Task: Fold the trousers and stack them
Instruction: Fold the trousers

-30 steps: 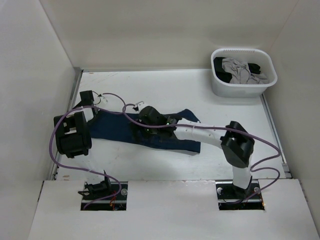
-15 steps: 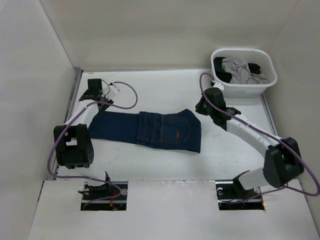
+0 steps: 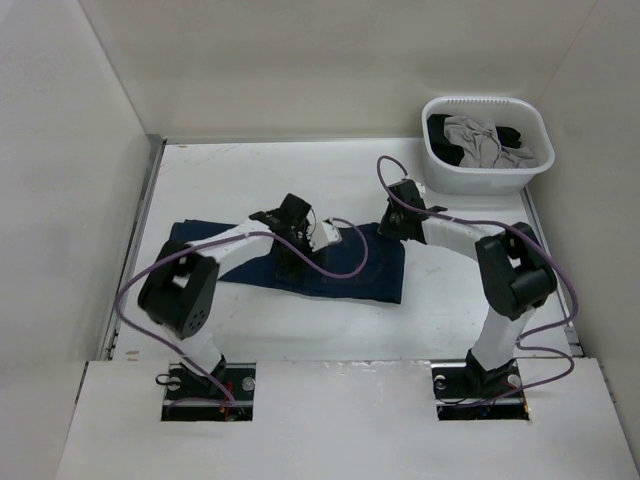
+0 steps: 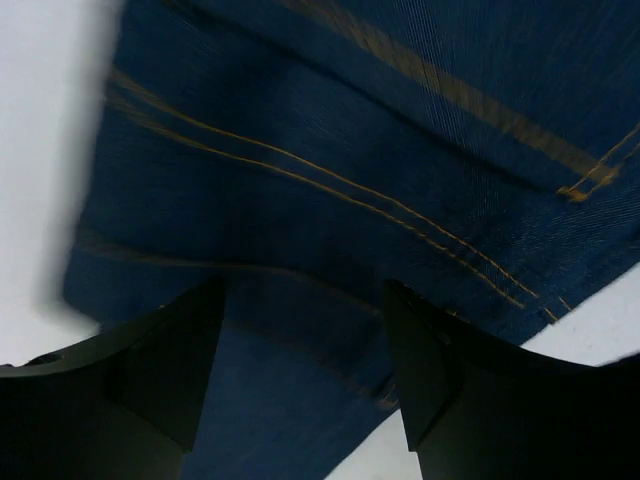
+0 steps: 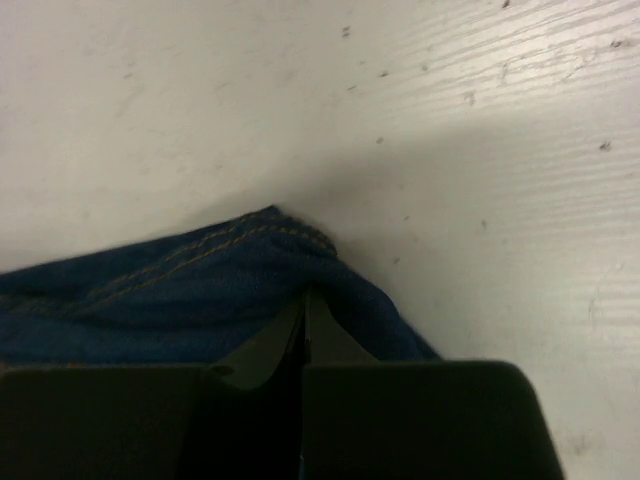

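**Right end effector pinches a corner, left one open over mid-cloth**

The right end effector [image 5: 305, 310] has its fingers drawn together to a thin seam, and a ridge of cloth bunches up at their tips. I judge it has the far right corner of the dark navy-blue denim jeans [image 3: 365, 270] in its grip. The left end effector [image 4: 302, 300] is spread wide just above the denim and holds nothing.

From the right end effector, the garment runs away to its left and toward the arm bases. Its long axis lies crosswise, with the folded legs trailing out past the left end effector. The right arm is nearer the right-hand end, so any fold leftward would probably start there.

Beneath is the white surface [image 3: 450, 300]. Beyond the right end effector stands a white plastic basket [image 3: 470, 182] of grey and black garments. Plain white walls [image 3: 300, 70] enclose it all.
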Tool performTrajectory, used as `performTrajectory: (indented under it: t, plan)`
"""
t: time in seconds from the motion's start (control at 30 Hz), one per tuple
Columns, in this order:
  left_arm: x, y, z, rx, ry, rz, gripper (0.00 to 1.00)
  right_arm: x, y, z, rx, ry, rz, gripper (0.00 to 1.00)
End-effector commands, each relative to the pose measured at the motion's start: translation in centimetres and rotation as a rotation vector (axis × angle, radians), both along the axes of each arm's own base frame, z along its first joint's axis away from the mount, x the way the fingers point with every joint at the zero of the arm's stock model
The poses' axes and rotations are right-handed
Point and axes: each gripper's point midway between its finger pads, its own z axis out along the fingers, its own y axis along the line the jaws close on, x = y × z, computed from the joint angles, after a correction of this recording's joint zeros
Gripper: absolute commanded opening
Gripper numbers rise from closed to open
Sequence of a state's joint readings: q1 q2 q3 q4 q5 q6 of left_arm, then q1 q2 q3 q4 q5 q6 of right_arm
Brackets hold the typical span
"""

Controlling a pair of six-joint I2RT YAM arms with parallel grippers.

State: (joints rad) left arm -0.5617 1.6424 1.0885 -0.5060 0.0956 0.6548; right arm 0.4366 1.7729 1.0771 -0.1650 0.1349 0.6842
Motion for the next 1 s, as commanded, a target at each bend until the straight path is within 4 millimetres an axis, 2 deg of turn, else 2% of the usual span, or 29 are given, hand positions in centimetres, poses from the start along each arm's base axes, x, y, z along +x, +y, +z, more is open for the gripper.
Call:
performTrajectory:
  t: [0.0,0.07,0.17,0.23,0.3,0.37,0.4,0.43,0.47,0.53,0.63,0.73,0.83,0.97]
  plan:
    - [-0.7,1.1,-4.8,0.042,0.085,0.084,0.62,2.5,-2.3,-0.4,-0.042,-0.009,-0.117,0.0]
    - [-0.5,1.6,-6.0,0.077,0.091,0.1,0.61,3.1,-3.5,-0.8,-0.08,-0.01,-0.157,0.0]
    - [-1.0,1.9,-6.6,0.077,0.121,0.105,0.61,4.1,-3.6,-0.2,-0.097,-0.04,-0.156,0.0]
    - [-1.5,1.9,-6.9,0.078,0.135,0.095,0.62,4.8,-3.5,1.0,-0.105,-0.077,-0.141,0.01]
    - [-1.9,1.7,-7.0,0.08,0.146,0.09,0.62,5.3,-3.4,3.5,-0.092,-0.133,-0.137,0.11]
    - [-2.1,1.6,-7.2,0.084,0.153,0.089,0.62,4.8,-3.5,6.2,-0.094,-0.198,-0.14,0.31]
    - [-2.1,1.5,-7.1,0.083,0.154,0.092,0.62,3.9,-3.9,8.0,-0.098,-0.237,-0.15,0.49]
    - [-2.1,1.4,-7.1,0.082,0.153,0.092,0.62,3.2,-4.2,8.7,-0.098,-0.249,-0.157,0.63]
    - [-2.0,1.2,-6.9,0.075,0.149,0.097,0.62,1.8,-4.6,9.2,-0.094,-0.248,-0.161,0.98]
    - [-1.8,1.0,-6.6,0.066,0.144,0.103,0.62,-0.6,-5.1,8.4,-0.07,-0.196,-0.176,1.0]
    - [-1.4,0.7,-6.2,0.056,0.136,0.11,0.63,-4.8,-4.8,5.8,0.022,-0.074,-0.211,1.0]
    - [-1.2,0.8,-6.1,0.052,0.133,0.119,0.63,-8.0,-2.8,3.0,0.131,0.024,-0.185,1.0]
    - [-1.1,0.9,-6.0,0.049,0.135,0.129,0.63,-9.6,-1.6,0.4,0.168,0.096,-0.182,1.0]
    - [-1.1,1.0,-5.7,0.043,0.129,0.134,0.63,-10.0,-1.1,-2.0,0.187,0.146,-0.194,1.0]
